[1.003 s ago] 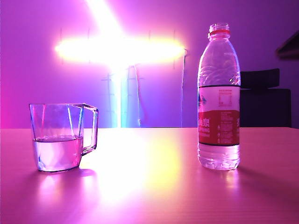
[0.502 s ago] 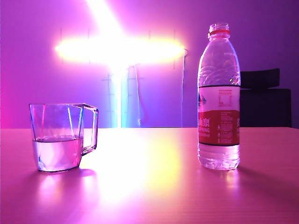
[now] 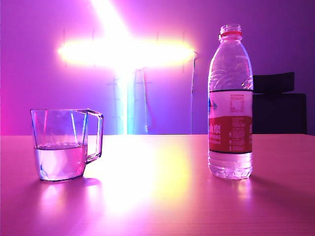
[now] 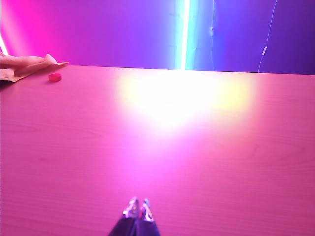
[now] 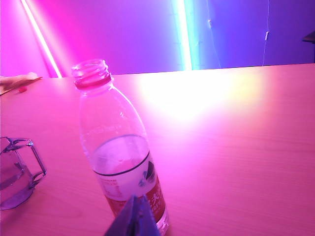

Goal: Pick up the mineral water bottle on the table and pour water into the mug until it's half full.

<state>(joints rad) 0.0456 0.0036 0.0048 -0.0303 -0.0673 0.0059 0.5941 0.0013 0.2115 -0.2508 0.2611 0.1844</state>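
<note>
The bottle (image 3: 231, 103) stands upright on the table (image 3: 162, 196) with no cap on, over at about three o'clock from the middle of the tabletop as the exterior view has it. It is mostly drained: a shallow pool of water (image 3: 230, 166) sits in the ribbed base, below the red and white label. The mug (image 3: 61, 144) stands well apart from it at nine o'clock, handle turned toward the bottle, and the water in it (image 3: 61, 160) reaches roughly half way up its faceted wall.

The right gripper (image 5: 132, 219) hangs well short of the bottle, apart from it as far as I can tell, its fingers pinched together and holding nothing. The mug shows at the edge of that wrist view too, off beyond the bottle.

The left gripper (image 4: 138, 212) sits well above bare table, fingers closed tight on nothing. Far across the table from it lie a small red cap (image 4: 54, 77) and, just beside that, a crumpled cloth (image 4: 27, 66).
</note>
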